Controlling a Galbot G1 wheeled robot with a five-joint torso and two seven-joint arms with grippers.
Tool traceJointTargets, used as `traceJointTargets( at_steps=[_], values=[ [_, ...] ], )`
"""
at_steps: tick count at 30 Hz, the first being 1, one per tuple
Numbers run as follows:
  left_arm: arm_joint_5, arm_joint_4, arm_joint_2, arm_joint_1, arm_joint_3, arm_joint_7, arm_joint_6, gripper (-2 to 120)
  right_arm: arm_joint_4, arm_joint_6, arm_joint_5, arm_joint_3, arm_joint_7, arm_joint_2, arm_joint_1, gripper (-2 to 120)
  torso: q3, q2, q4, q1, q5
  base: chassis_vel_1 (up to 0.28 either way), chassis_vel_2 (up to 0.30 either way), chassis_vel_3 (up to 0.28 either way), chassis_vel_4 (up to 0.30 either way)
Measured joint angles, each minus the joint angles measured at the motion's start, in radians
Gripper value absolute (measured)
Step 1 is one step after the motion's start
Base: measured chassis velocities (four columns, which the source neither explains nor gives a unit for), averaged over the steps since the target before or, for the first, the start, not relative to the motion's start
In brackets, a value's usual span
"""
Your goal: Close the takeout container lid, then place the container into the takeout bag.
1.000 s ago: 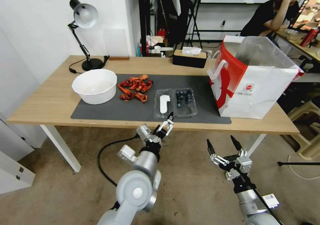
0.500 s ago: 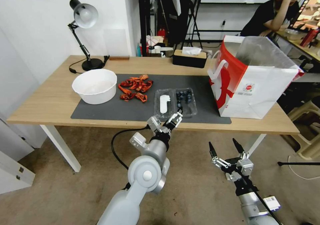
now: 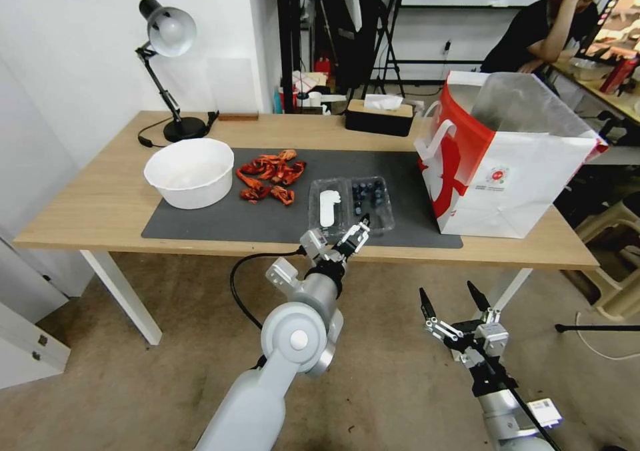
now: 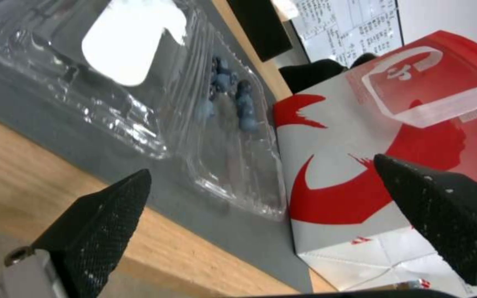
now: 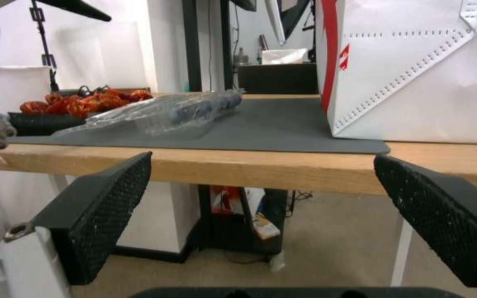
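Two grippers spread wide; the left gripper point(image 3: 358, 232) hovers at the near edge of the open takeout container point(image 3: 351, 205), lid point(image 3: 327, 207) lying left; the right gripper point(image 3: 450, 299) waits lower.

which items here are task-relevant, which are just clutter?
Job: takeout container, open flat on the mat; its lid; takeout bag; left gripper, open at the container's near edge; right gripper, open, just off the table's near edge.

Lying about: white bowl, red crayfish pile, desk lamp, tissue box.
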State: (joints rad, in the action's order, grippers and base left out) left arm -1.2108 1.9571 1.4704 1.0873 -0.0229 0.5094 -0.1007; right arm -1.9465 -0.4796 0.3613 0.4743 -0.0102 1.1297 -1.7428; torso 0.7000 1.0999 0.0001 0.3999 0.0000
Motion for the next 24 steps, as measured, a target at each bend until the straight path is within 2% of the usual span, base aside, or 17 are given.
traceJointTargets(
  at_steps=[24],
  values=[
    [-0.028, -0.053, 0.010, -0.044, 0.007, 0.014, 0.000, 100, 0.011, 0.001, -0.009, -0.004, -0.006, 0.006, 0.005, 100, 0.000, 0.000, -0.0001, 0.000, 0.0000, 0.000, 0.000, 0.000, 0.000]
  ],
)
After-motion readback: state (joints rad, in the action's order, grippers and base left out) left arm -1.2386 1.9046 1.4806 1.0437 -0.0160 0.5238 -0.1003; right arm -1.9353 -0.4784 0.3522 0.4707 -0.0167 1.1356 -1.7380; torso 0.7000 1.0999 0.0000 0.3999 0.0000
